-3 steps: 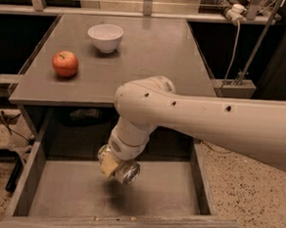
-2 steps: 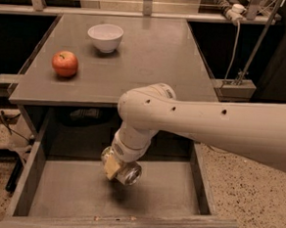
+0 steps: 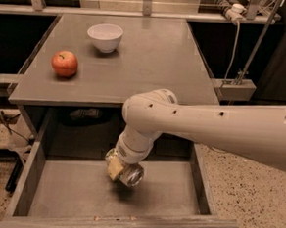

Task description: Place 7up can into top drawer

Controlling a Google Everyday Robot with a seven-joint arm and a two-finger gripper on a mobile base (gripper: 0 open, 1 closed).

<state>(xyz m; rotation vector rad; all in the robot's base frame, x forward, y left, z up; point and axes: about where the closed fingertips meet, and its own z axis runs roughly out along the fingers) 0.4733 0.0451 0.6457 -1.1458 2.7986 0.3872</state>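
Observation:
The top drawer point(image 3: 69, 191) is pulled open below the grey tabletop, and its flat grey bottom shows. My gripper point(image 3: 121, 167) hangs from the white arm inside the drawer, near its middle. It is opening around the 7up can point(image 3: 132, 174), a silvery can tilted on its side just above the drawer bottom. A shadow lies under the can. The wrist hides most of the fingers and the can's label.
On the grey tabletop point(image 3: 151, 62) a red apple point(image 3: 64, 64) sits at the left and a white bowl point(image 3: 105, 37) at the back. The drawer's front panel point(image 3: 125, 225) is nearest me. A metal stand with cables point(image 3: 238, 78) is at the right.
The gripper with the can has shifted slightly to the right and a little lower inside the drawer. The apple and the bowl have not moved.

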